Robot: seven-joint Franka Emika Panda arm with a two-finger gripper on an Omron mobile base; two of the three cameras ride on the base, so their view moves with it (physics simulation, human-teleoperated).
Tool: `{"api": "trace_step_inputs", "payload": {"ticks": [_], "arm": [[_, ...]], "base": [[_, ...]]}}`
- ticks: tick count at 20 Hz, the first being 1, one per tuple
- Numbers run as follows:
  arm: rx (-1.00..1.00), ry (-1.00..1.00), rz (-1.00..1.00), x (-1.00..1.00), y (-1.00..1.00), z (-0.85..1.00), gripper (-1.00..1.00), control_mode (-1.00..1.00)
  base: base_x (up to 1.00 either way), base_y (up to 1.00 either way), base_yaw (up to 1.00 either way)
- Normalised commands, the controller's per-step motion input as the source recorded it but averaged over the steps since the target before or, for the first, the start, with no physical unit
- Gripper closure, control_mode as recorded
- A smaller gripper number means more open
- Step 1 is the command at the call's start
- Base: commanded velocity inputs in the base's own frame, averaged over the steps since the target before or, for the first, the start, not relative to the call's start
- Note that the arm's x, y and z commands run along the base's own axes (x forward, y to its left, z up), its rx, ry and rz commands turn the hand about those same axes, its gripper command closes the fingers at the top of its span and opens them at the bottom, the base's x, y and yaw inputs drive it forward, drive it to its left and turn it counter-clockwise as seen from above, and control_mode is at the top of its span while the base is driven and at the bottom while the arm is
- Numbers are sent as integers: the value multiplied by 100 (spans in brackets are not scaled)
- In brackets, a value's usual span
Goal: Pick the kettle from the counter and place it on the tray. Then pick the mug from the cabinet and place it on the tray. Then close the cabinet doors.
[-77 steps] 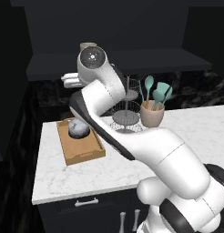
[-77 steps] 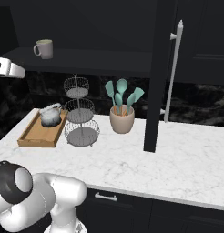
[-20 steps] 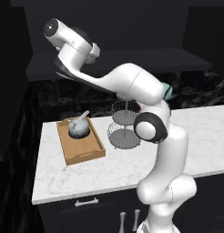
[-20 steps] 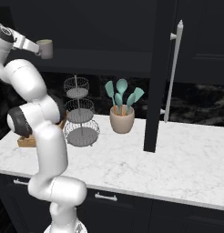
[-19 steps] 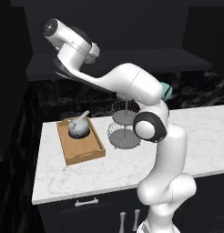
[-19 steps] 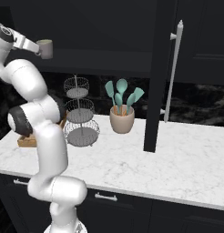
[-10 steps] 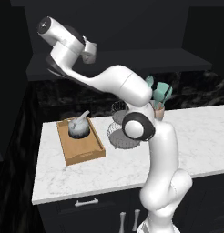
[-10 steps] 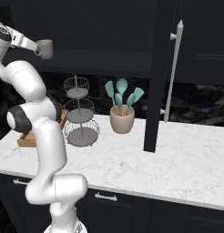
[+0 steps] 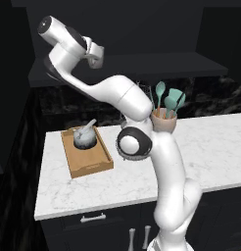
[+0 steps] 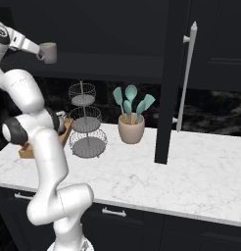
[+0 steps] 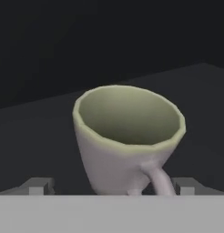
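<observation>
The pale cream-green mug [image 11: 127,136] stands on the dark cabinet shelf [image 10: 117,66], its loop handle turned toward the hand camera. My gripper [image 11: 112,186] is open, one fingertip [image 11: 38,186] on each side of the mug's base with a gap to it. From the right base the gripper [image 10: 40,51] reaches the mug [image 10: 48,52] from the left at shelf height. The grey kettle [image 9: 84,138] sits upright in the wooden tray [image 9: 90,159] at the left end of the marble counter [image 9: 142,181]. My gripper [image 9: 97,54] is high above that tray.
A wire three-tier stand [image 10: 84,120] and a tan crock of teal utensils [image 10: 131,128] stand on the counter right of the tray. The right cabinet door [image 10: 171,78] hangs open, its silver handle [image 10: 187,73] facing right. Dark drawers lie below the counter.
The arm has risen from over the tray to the cabinet shelf. In the last second the hand edged back from the mug, which has stayed in place.
</observation>
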Motion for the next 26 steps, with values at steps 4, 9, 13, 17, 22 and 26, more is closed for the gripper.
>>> {"api": "trace_step_inputs", "payload": {"ticks": [4,9,13,17,22,26], "arm": [[0,-1,0,4,-23,-17,-100,-100],[0,-4,0,3,-14,-5,-100,-100],[0,-4,0,0,-10,-7,100,-100],[0,-6,0,0,-7,-10,100,-100],[0,-9,0,-2,-5,-7,100,-100],[3,-9,0,-34,0,0,100,-100]], "base": [[0,0,0],[0,0,0],[0,0,0],[0,0,0],[0,0,0],[0,0,0]]}}
